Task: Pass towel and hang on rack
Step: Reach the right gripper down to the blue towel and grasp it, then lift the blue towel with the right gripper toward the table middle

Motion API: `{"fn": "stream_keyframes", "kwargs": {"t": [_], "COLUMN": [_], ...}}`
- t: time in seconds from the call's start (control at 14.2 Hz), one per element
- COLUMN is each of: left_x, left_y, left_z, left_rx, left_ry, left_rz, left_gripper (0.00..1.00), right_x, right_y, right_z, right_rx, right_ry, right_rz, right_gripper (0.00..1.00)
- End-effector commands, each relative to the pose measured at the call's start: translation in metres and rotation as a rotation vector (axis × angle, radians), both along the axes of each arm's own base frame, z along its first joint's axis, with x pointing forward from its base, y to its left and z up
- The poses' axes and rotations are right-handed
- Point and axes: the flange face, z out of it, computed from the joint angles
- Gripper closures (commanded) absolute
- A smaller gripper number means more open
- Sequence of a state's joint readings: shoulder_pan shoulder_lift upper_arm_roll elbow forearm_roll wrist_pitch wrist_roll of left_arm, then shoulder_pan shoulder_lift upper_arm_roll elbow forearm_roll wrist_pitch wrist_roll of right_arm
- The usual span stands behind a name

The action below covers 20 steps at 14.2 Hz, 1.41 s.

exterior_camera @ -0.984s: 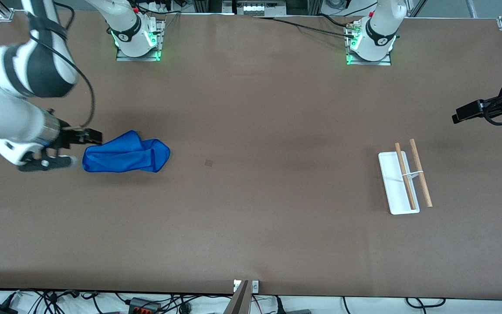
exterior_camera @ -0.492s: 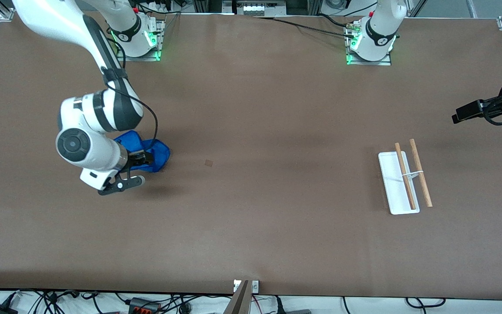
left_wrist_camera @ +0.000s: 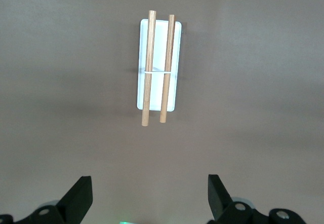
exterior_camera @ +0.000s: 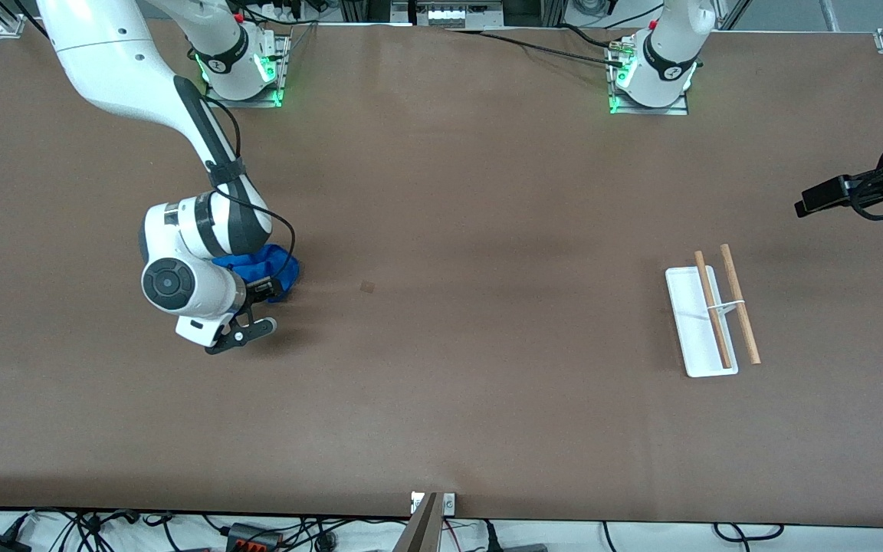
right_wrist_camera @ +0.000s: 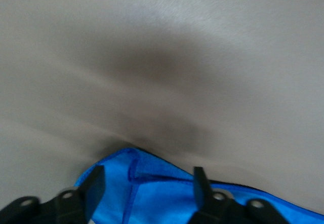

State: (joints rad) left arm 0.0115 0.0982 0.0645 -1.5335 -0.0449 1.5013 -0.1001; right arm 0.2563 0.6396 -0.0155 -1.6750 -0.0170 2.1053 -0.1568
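Note:
The blue towel (exterior_camera: 279,267) lies crumpled on the brown table toward the right arm's end, mostly hidden under the right arm. My right gripper (exterior_camera: 267,289) is open just above the towel's end that points to the table's middle. In the right wrist view the towel (right_wrist_camera: 152,198) fills the gap of the right gripper (right_wrist_camera: 149,176), with a stitched corner between the fingers (right_wrist_camera: 96,183). The rack (exterior_camera: 717,310) stands toward the left arm's end, white base and two wooden rods. My left gripper (exterior_camera: 805,203) waits open and empty, high beside the rack. The left wrist view shows the rack (left_wrist_camera: 159,64) ahead of the left gripper (left_wrist_camera: 149,181).
A small dark mark (exterior_camera: 367,286) is on the table between towel and rack. The arm bases (exterior_camera: 648,77) stand along the table's edge farthest from the front camera. Cables run below the nearest edge.
The right arm has swung in from the table's end and come over the towel, covering most of it. The towel, rack and left arm have not moved.

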Motion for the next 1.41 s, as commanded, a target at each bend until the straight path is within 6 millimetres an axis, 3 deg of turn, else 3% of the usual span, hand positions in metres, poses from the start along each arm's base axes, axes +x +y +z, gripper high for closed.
{"fn": "stream_keyframes", "kwargs": {"t": [0.0,0.21,0.7,1.12,1.34], "left_x": [0.001,0.001,0.001,0.002,0.001], "left_y": [0.000,0.000,0.001,0.001,0.001], "left_z": [0.006,0.006,0.006,0.005,0.006], "left_rx": [0.009,0.011,0.009,0.009,0.009], "left_ry": [0.003,0.003,0.003,0.005,0.003], "left_rz": [-0.020,-0.021,-0.020,-0.021,-0.020], "left_gripper": [0.00,0.00,0.00,0.00,0.00], "right_x": [-0.003,-0.004,-0.006,-0.006,-0.006], "right_y": [0.008,0.005,0.007,0.007,0.010], "right_z": [-0.008,-0.017,-0.023,-0.030,-0.031], "right_rx": [0.001,-0.001,0.000,-0.002,-0.003], "right_ry": [0.011,0.025,0.041,0.043,0.045], "right_rz": [0.031,0.041,0.073,0.075,0.079], "right_gripper": [0.26,0.28,0.49,0.50,0.75]}}
